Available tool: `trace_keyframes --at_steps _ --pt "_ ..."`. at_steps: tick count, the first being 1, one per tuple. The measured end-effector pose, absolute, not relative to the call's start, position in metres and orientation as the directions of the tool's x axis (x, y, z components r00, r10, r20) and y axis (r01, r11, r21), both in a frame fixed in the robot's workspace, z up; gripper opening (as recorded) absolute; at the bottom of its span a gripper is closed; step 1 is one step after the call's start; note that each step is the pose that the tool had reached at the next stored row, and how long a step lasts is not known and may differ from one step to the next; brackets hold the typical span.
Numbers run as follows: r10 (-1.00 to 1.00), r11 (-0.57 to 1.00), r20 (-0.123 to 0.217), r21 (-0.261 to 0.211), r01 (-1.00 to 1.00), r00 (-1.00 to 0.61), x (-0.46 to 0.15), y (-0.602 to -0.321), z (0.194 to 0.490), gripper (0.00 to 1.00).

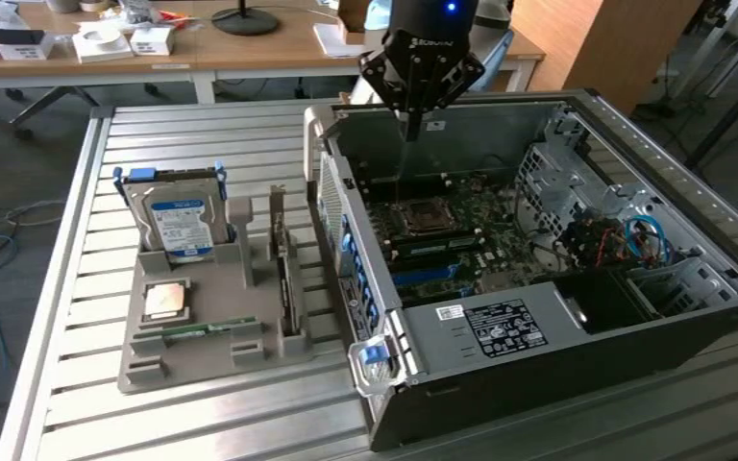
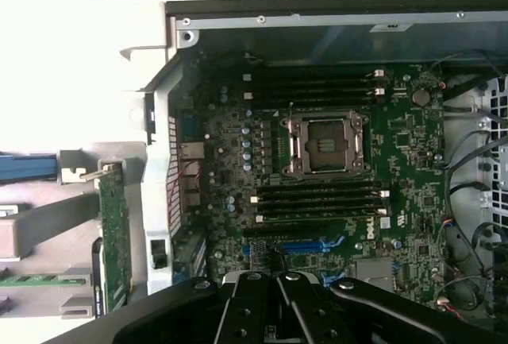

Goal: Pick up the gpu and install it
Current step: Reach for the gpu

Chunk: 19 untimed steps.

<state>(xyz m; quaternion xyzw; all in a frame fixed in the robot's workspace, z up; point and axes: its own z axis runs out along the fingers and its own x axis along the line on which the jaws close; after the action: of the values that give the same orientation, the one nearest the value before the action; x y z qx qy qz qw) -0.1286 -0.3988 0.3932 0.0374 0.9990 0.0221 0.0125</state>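
Observation:
The gpu (image 1: 287, 280) stands on its long edge in a slot of the grey holder (image 1: 203, 360), between the hard drive and the computer case; in the wrist view the gpu (image 2: 115, 237) appears edge-on with its metal bracket. My gripper (image 1: 410, 127) hangs above the open case (image 1: 575, 317), over the far part of the motherboard and well apart from the gpu. The gripper (image 2: 278, 271) is shut with nothing between its fingers, above a blue expansion slot (image 2: 305, 245).
The holder also carries a silver hard drive with a blue label (image 1: 180, 223), a processor (image 1: 166, 301) and a green memory stick (image 1: 209, 329). Inside the case lie the processor socket (image 2: 325, 144), memory slots, cables (image 1: 632, 240) and the power supply (image 1: 498, 327). A desk (image 1: 215, 43) stands behind.

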Motion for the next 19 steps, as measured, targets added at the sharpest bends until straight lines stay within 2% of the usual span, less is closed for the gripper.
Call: trace_keyframes --at_steps 19 --pt "0.075 0.996 -0.023 0.045 0.074 -0.997 -0.169 -0.398 0.392 0.11"
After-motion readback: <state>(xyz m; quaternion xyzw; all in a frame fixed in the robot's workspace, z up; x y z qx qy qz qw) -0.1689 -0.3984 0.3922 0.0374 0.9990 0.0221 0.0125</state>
